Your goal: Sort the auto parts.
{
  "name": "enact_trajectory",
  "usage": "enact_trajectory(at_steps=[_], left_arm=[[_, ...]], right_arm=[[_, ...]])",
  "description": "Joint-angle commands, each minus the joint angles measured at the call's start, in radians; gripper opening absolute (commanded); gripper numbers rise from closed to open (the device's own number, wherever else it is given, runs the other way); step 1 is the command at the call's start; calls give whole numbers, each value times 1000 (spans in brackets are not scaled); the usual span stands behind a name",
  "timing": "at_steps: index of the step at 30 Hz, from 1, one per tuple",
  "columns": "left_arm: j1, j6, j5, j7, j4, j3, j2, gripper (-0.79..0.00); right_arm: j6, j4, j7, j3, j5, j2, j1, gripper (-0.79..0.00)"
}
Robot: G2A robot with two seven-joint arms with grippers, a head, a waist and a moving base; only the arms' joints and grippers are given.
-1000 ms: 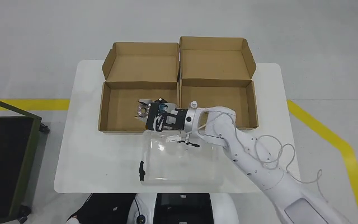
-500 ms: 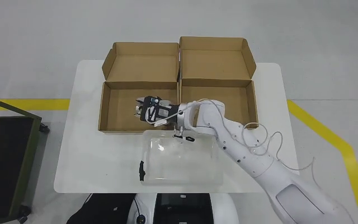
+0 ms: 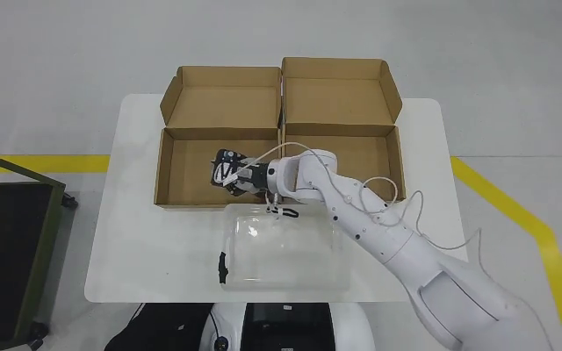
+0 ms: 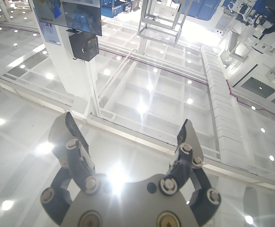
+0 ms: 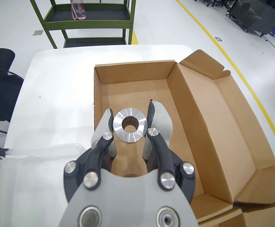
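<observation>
The right gripper (image 5: 130,119), jaws clamped on the metal ring (image 5: 120,125), has come lower over the left cardboard box (image 3: 180,171) (the ring is not yet released). A drop there looks imminent. The left gripper (image 4: 129,133) gapes open, holding nothing.

Pale grey floor (image 3: 492,53) all round, crossed at a slant by a yellow line (image 3: 502,200). White table (image 3: 140,246) with rounded corners in the middle. Dark green shelf cart (image 5: 86,24) on the floor beyond the table, dark seats (image 5: 247,15) farther off. Overhead, a white gridded ceiling (image 4: 171,90) dotted with bright round lights (image 4: 141,107). White pillar (image 4: 71,86) bearing a screen (image 4: 79,15) and a black box (image 4: 83,48).
</observation>
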Motion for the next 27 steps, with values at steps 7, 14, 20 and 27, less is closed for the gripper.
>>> enact_trajectory(at_steps=[7, 14, 20, 27], left_arm=[[0, 0, 0, 0, 0, 0, 0, 0], [0, 0, 0, 0, 0, 0, 0, 0], [0, 0, 0, 0, 0, 0, 0, 0], [0, 0, 0, 0, 0, 0, 0, 0]], right_arm=[[-7, 117, 14, -32, 10, -39, 33, -785], [-15, 192, 15, -49, 4, -67, 54, -785], [-22, 242, 11, -58, -3, -88, 65, -785], [-18, 282, 15, -68, -26, -110, 79, -656]])
